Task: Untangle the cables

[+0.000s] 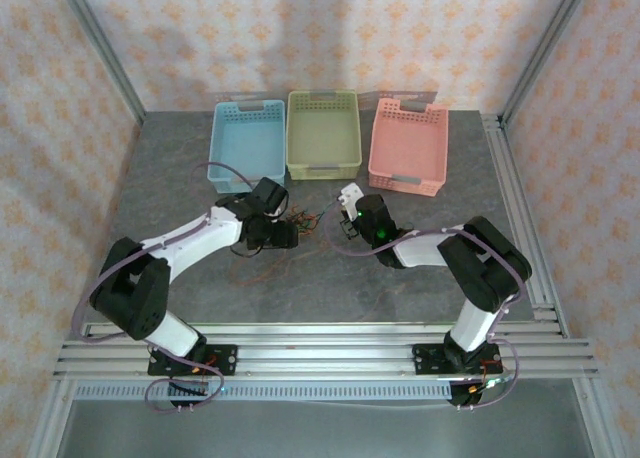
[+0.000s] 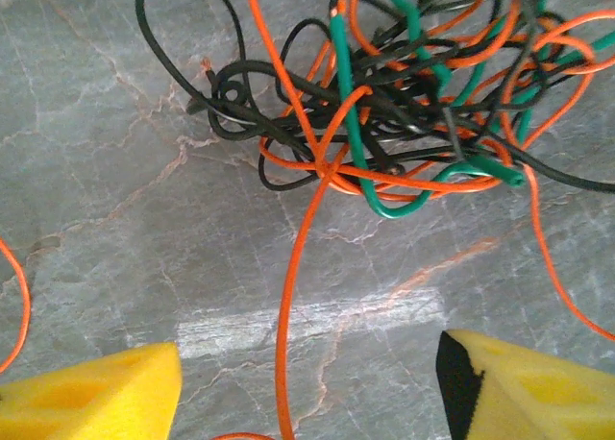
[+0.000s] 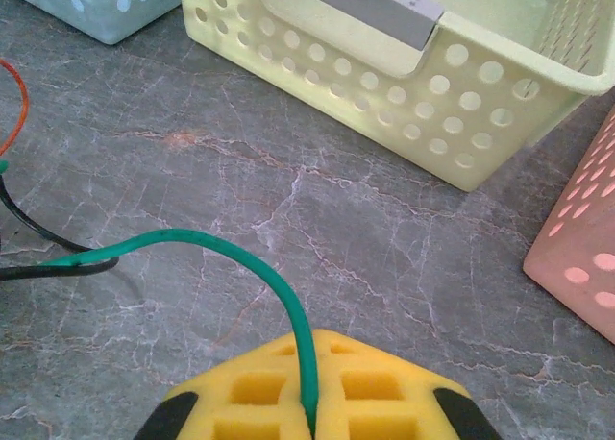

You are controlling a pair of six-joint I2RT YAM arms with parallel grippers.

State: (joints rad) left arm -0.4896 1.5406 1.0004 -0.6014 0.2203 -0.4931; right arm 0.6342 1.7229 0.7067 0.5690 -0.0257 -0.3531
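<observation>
The cables (image 2: 404, 104) lie in a knot of thin black, orange and green wires on the grey table, between the two arms (image 1: 305, 221). My left gripper (image 2: 307, 387) hovers just short of the knot, open, its yellow fingertips (image 2: 106, 397) wide apart. One orange strand (image 2: 285, 334) trails out of the knot and runs untouched between the jaws. In the top view the left gripper (image 1: 288, 233) sits at the knot's left side. My right gripper (image 3: 307, 406) is shut on a green cable (image 3: 202, 240), which arcs leftward toward the knot. Seen from above, the right gripper (image 1: 345, 220) is at the knot's right.
Three perforated baskets stand in a row at the back: blue (image 1: 247, 143), yellow-green (image 1: 323, 130) and pink (image 1: 408, 148). The yellow-green basket (image 3: 404, 85) is close ahead of the right gripper, with the pink one (image 3: 586, 257) at its right.
</observation>
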